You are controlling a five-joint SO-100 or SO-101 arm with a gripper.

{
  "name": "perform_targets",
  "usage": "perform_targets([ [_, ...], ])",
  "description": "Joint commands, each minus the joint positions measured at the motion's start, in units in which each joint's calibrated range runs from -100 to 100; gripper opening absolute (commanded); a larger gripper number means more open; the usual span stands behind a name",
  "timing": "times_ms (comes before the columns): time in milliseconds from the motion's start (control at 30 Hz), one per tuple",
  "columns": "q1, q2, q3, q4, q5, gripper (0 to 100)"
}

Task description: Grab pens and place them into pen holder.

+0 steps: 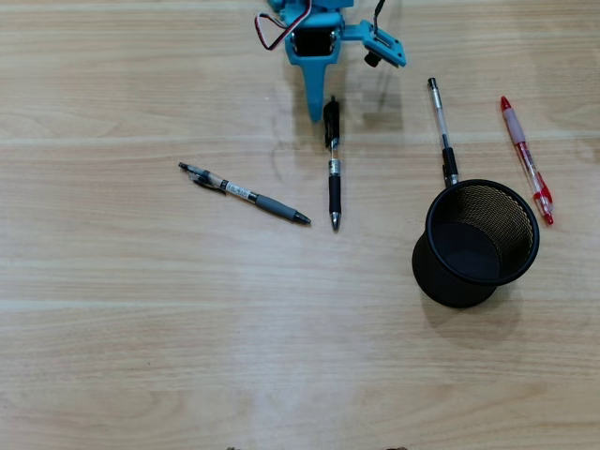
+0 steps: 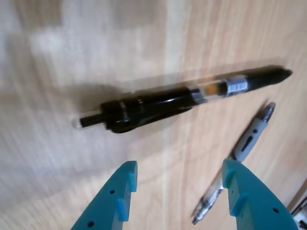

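In the wrist view the hand hangs spread just above a black pen, which lies untouched crosswise beyond its fingertips. Overhead, a grey-grip pen lies close to the left of that pen; the pen holder stands well to its right.

A pale wooden tabletop fills the overhead view, its grain running left to right. Soft shadows fall across it.

I can read no text anywhere. The black pen near the tabletop's far edge carries a small white label on its clear barrel, and the grey-grip pen toward the left edge has one too, but the print on both is too blurred to make out.
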Motion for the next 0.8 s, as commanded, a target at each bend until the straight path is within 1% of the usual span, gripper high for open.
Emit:
perform_targets([
  [0, -0.5, 2.2, -5.7, -1.7, -1.0, 21],
  [400, 0.2, -4.8, -5.5, 1.1, -0.9, 20],
  [567, 2.5, -4.8, -6.5, 0.1, -1.4, 20],
  [767, 9.5, -4.7, -15.4, 2.4, -1.4, 21],
])
